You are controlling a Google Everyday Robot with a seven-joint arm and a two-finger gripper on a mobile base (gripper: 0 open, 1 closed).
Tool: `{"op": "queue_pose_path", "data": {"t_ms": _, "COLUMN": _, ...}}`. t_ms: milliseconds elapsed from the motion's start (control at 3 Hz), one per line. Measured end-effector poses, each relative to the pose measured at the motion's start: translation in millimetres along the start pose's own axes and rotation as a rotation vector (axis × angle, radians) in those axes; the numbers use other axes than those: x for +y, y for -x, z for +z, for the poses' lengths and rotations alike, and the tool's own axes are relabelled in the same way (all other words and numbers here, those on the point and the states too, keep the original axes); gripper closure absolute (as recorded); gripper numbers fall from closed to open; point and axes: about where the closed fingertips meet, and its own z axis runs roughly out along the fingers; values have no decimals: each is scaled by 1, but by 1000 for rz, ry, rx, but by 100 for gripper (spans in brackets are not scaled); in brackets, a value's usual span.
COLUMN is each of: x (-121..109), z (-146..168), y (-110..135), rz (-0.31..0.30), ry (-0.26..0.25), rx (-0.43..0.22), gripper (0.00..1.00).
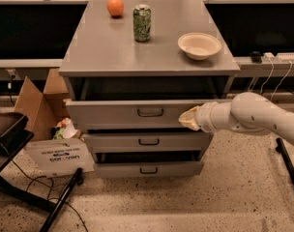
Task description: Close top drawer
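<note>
The top drawer of the grey cabinet stands a little way out, its tall front panel carrying a small dark wire handle at the centre. A dark gap shows above its front edge. My gripper comes in from the right on a white arm and rests against the right part of the drawer front, to the right of the handle.
On the cabinet top stand an orange, a green can and a white bowl. Two shorter drawers sit below. A cardboard box, a white sign and cables lie at the left on the floor.
</note>
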Motion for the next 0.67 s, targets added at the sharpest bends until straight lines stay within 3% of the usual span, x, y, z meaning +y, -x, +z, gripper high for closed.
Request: {"op": "queue_pose_path", "data": {"t_ms": 667, "x": 0, "z": 0, "y": 0, "rz": 0, "ry": 0, "rx": 0, "gripper": 35}}
